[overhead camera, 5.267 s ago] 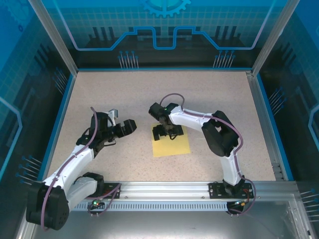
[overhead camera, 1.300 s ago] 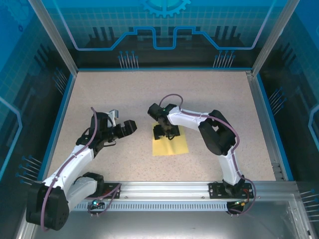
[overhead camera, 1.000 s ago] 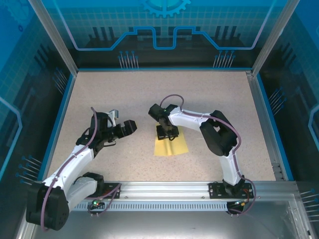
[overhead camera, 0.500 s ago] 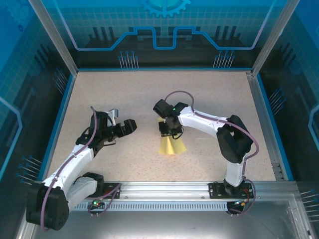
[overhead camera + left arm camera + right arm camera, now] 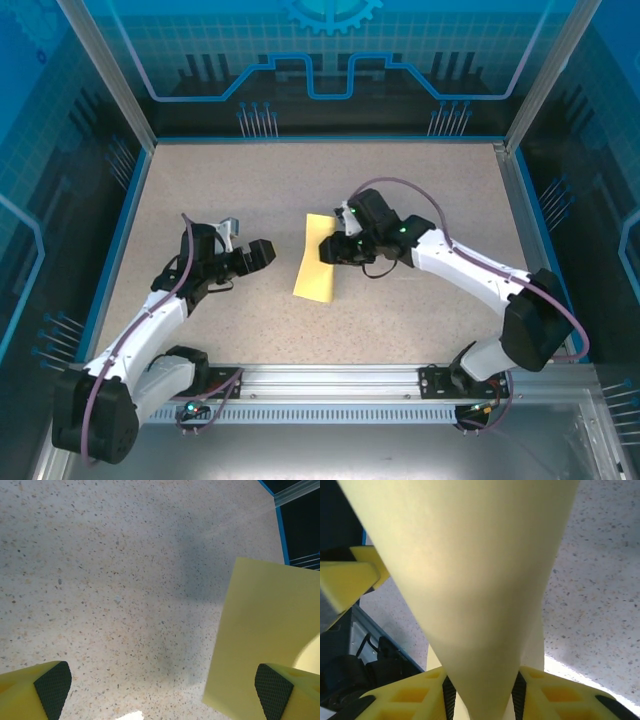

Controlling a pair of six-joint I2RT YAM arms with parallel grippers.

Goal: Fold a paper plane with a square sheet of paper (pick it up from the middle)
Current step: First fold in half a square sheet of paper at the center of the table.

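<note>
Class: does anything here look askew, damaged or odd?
Only the square sheet of paper: pinched in the right gripper mid-table, it curves into a funnel shape instead of lying flat. No tear visible.

The left pincer (image 5: 165, 690) stands wide open: one yellow fingertip (image 5: 50, 685) with a dark textured pad sits at 7 o'clock, the other at 5 o'clock. Between them lies bare speckled surface (image 5: 100, 570). The square sheet of paper (image 5: 265, 640), pale yellow and plain, takes up the 3 to 5 o'clock area, its lower part just beside the 5 o'clock fingertip. A soft shadow falls on the surface along its 9 o'clock side. A blue border strip (image 5: 278, 515) runs at 1 o'clock.
</note>
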